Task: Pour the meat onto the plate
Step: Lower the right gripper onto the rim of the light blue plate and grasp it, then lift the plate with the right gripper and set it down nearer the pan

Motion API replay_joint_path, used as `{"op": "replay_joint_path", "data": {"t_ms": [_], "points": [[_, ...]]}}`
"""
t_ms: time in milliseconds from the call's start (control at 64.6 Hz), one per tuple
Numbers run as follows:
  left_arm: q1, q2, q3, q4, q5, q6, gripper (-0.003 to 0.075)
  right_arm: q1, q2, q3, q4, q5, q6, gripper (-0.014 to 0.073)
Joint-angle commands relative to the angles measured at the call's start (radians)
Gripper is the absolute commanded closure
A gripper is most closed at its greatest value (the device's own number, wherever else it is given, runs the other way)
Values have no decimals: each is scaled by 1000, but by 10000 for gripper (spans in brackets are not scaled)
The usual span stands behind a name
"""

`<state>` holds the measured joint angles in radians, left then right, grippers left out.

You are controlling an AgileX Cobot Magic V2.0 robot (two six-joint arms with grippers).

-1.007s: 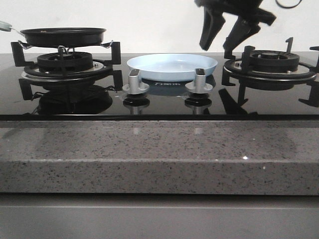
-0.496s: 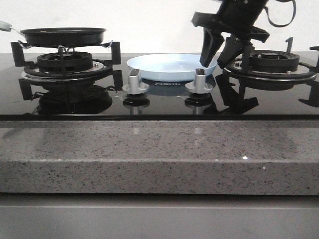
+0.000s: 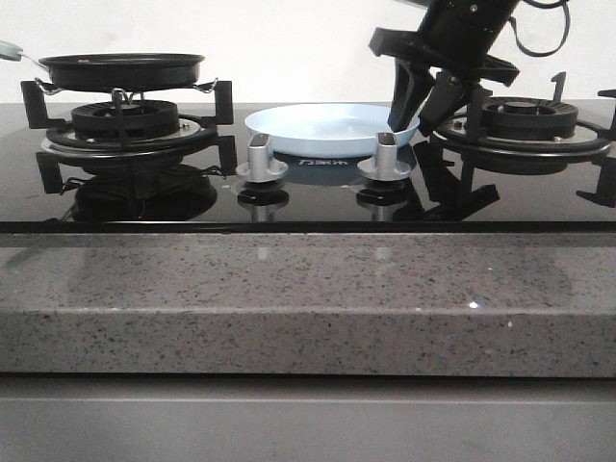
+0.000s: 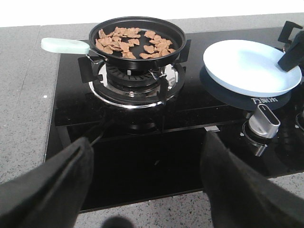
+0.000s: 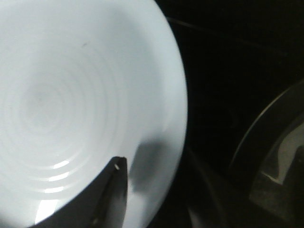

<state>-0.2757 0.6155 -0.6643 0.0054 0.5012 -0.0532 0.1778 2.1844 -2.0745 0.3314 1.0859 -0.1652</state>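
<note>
Now you are straddling the plate (image 3: 332, 129)'s rim with the right gripper (image 3: 423, 106) closing; judge it stiff, slick and light, so pinch the raised edge.

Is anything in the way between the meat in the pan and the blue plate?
Nothing visible blocks it. The meat sits in the black pan on the left burner, and only bare black stovetop lies between it and the plate. The right end effector is closing at the plate's far right rim, not in between.
</note>
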Motion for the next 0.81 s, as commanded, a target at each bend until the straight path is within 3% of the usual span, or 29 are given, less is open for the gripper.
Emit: {"op": "replay_joint_path", "data": {"t_ms": [0, 139, 434, 790], "points": [[-5, 7, -29, -5, -77, -2, 248, 1, -52, -35, 27, -14, -12, 274], [-5, 7, -29, -5, -77, -2, 248, 1, -48, -35, 27, 1, -12, 340], [-5, 7, -29, -5, -77, -2, 248, 1, -48, -35, 28, -20, -11, 669], [-5, 7, -29, -5, -77, -2, 248, -2, -109, -38, 123, -102, 34, 653]]}}
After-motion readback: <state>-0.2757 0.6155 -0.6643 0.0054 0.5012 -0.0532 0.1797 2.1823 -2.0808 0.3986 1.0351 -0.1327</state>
